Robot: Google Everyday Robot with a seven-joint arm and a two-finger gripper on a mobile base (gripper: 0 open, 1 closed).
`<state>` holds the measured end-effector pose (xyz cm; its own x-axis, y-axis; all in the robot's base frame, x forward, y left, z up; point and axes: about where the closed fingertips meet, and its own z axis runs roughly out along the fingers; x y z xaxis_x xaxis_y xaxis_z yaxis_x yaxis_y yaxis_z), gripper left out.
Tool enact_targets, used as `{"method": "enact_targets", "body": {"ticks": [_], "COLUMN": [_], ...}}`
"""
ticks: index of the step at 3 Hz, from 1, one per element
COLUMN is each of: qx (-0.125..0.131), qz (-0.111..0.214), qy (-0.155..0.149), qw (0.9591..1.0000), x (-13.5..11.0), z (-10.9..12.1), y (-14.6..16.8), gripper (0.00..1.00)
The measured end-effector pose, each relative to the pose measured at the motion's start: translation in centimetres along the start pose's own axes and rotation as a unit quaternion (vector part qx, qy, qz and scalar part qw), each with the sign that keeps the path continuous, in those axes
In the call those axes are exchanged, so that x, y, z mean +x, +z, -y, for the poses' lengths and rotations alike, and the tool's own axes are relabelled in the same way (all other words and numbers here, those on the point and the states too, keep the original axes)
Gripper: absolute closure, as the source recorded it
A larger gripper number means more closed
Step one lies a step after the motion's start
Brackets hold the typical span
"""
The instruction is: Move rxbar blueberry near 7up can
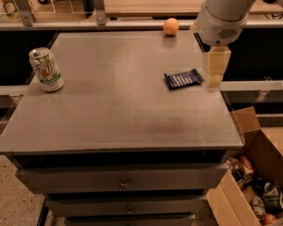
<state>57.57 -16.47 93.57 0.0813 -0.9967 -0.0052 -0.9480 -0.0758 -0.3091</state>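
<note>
The rxbar blueberry (183,79), a flat dark navy bar, lies on the grey table top (118,102) toward the right side. The 7up can (46,69) stands upright near the table's left edge, far from the bar. My gripper (214,81) hangs from the white arm at the upper right, just right of the bar and above the table's right edge, pointing down. It holds nothing that I can see.
A round orange fruit (170,26) sits at the table's back edge. An open cardboard box (254,173) with small cans stands on the floor at the lower right. Drawers (122,182) run below the table top. A counter with railing posts runs behind.
</note>
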Motion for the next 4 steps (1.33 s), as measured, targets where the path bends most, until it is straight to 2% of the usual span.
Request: {"method": "enact_targets", "body": {"ticks": [2, 3, 4], "qx": [-0.034, -0.052, -0.068], "qz": [0.014, 0.021, 0.026], "qy": [-0.024, -0.027, -0.026], "qw": [0.9990, 0.9981, 0.9970], "x": [-1.1, -1.4, -1.5], "z": [2.2, 2.6, 2.8], "y": [5.2, 7.4, 9.3], "gripper": [0.00, 0.14, 0.13]}}
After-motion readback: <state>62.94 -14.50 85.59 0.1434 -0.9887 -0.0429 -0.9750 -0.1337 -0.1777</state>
